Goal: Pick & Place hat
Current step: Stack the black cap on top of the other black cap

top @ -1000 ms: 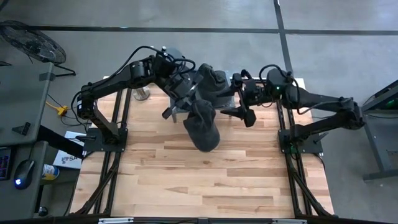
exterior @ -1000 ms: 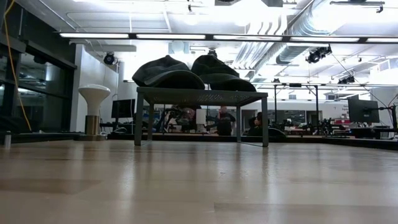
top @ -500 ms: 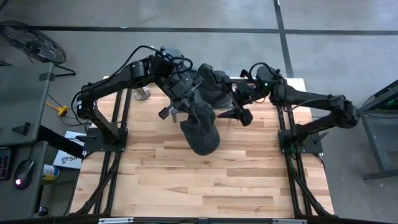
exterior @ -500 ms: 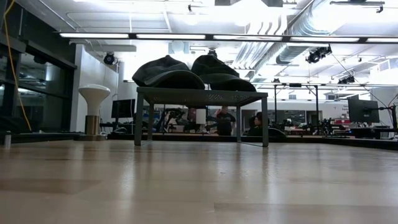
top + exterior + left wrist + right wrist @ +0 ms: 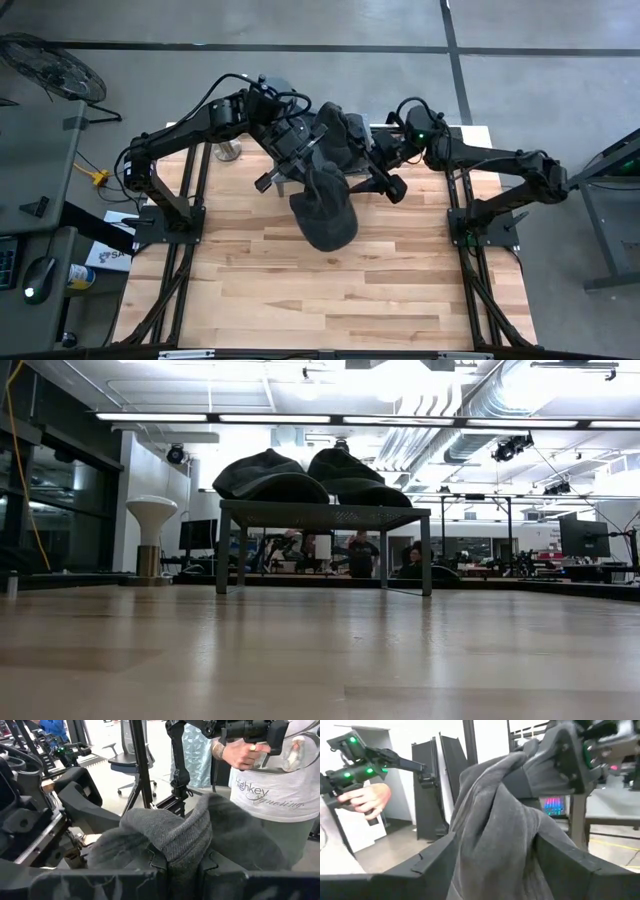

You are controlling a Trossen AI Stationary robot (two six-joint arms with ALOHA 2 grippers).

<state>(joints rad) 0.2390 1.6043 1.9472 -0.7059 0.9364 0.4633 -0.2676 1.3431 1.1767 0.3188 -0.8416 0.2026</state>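
We see the hat hanging above the table, toward its far edge and near the middle, between the two arms. The left gripper sits at the hat's upper left, its fingers clamped on a fold of the cloth; the right gripper is at the hat's right, with the cloth between its fingers. Behind the hat, on the rack at the table's far edge, lie more hats. Beyond the table a person stands holding a device.
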